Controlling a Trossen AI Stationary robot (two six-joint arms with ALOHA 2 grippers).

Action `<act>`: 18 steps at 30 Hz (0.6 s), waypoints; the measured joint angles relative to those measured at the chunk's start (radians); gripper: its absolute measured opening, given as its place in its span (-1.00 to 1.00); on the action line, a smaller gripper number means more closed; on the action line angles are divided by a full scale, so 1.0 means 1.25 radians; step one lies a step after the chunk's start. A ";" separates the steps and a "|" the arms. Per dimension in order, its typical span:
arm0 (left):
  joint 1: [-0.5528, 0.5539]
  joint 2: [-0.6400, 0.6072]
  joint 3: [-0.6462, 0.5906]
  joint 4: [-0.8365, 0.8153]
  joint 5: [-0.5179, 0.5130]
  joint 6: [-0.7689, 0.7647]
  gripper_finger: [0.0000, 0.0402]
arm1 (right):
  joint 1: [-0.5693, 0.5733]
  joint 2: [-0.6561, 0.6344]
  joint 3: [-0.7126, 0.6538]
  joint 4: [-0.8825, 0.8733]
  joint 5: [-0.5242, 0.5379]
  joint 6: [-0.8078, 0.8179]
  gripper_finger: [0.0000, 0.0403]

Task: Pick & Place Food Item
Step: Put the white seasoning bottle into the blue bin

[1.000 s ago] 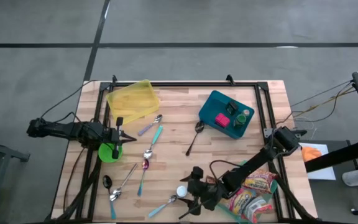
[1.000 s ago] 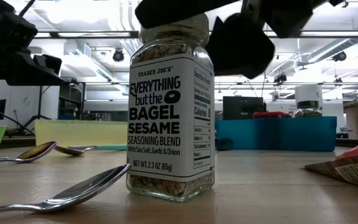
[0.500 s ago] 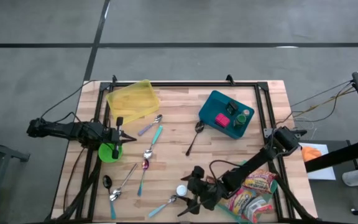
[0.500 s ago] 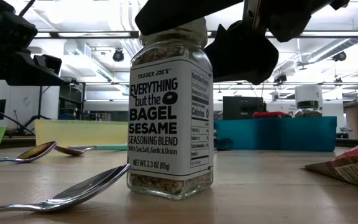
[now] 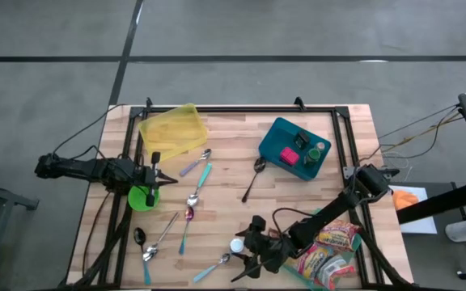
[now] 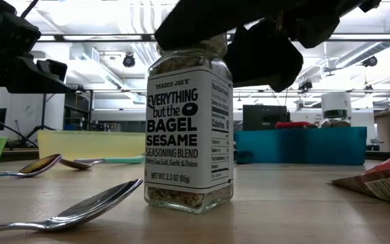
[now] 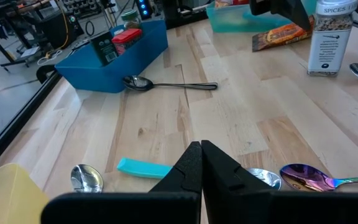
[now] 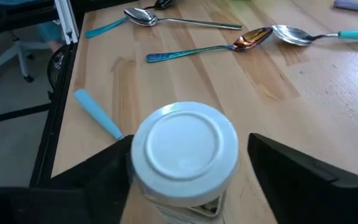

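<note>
Now closing in: right gripper (image 5: 241,257) straddling the white cap of the seasoning jar (image 6: 189,132) at the near edge of the table (image 5: 241,137), with fingers narrowing compared with a second back but not yet clamped. Showing daylight between the cap and one finger in the right wrist view; the other finger (image 8: 114,165) sitting right against the cap. Jar nudged slightly sideways in the low view since half a second ago, standing upright on the wood, not lifted. Reading this as the grasp step under way, with the lift and placing yet to come.

Left gripper (image 5: 154,175) parked over the green bowl (image 5: 140,198) at the left side, fingers pressed together, holding nothing.

Comparing views:
- Low view giving the jar's label and confirming the base flat on the table, plus a spoon (image 6: 66,210) lying just beside it; cap contact hidden behind the dark fingers.
- Right wrist view giving the cap from above and the uneven spacing of the fingers; no sight of the base.
- High view giving the layout only: teal bin (image 5: 294,148) and yellow tray (image 5: 172,129) at the far side, snack packets (image 5: 330,250) just beside the right arm; jar reduced to a white dot.
- Left wrist view catching the jar far off, upright.
</note>
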 joint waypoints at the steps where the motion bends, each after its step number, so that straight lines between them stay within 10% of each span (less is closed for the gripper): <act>1: 0.000 0.000 0.000 0.000 0.000 0.000 -1.00 | 0.000 0.000 0.000 0.000 0.000 0.000 0.40; 9: 0.000 0.000 0.000 0.000 0.000 0.000 -1.00 | 0.000 0.000 0.000 0.003 0.005 -0.011 0.00; 18: 0.000 0.000 0.000 0.000 0.000 0.000 -1.00 | 0.000 0.000 0.000 0.000 -0.003 -0.014 -0.03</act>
